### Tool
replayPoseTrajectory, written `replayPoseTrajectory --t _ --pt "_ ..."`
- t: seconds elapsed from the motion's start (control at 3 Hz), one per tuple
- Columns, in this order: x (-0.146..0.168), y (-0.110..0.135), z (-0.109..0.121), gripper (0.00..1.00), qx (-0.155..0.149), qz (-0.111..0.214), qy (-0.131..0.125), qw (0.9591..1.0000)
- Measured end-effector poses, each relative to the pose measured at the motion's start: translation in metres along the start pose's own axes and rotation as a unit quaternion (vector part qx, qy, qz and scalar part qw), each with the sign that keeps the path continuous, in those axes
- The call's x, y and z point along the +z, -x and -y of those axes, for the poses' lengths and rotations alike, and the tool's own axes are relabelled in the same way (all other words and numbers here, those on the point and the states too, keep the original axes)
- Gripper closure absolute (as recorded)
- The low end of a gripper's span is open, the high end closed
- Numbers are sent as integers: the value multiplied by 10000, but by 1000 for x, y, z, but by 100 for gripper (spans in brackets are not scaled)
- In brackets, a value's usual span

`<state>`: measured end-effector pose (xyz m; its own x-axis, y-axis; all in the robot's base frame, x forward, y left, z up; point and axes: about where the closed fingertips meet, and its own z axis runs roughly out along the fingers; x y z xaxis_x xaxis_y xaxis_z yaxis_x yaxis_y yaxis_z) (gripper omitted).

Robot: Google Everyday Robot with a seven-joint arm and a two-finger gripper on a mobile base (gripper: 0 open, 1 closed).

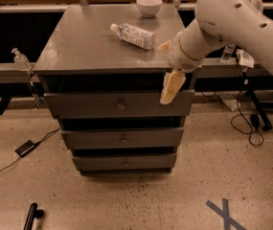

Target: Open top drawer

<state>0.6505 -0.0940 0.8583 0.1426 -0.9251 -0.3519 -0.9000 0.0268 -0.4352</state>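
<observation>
The gripper [172,86] hangs before the right end of the top drawer [88,105]. The knob [120,106] lies well to its left along the drawer's long front (about level with the gripper's tip). Spread or pressed together, I cannot tell. The arm [222,23] reaches in from upper right, wrist pointing down.

Arm [241,20]: one, white, thick rounded links; enters at the 2 o'clock edge and slopes down toward 8 o'clock. Wrist [187,51]: white rounded joint with a dark seam, bent downward. Gripper [171,87]: cream-coloured, hangs below the wrist, pointing to about 6 o'clock with a slight lean to 7; lies just off frame centre at 2 o'clock.
</observation>
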Motion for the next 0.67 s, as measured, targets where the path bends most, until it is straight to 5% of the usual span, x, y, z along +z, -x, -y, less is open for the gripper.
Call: replayPoseTrajectory --t 0.33,0.67 --pt "52 -35 -40 0 -52 176 30 9998" --pt "93 -60 -66 0 -230 172 -220 9993"
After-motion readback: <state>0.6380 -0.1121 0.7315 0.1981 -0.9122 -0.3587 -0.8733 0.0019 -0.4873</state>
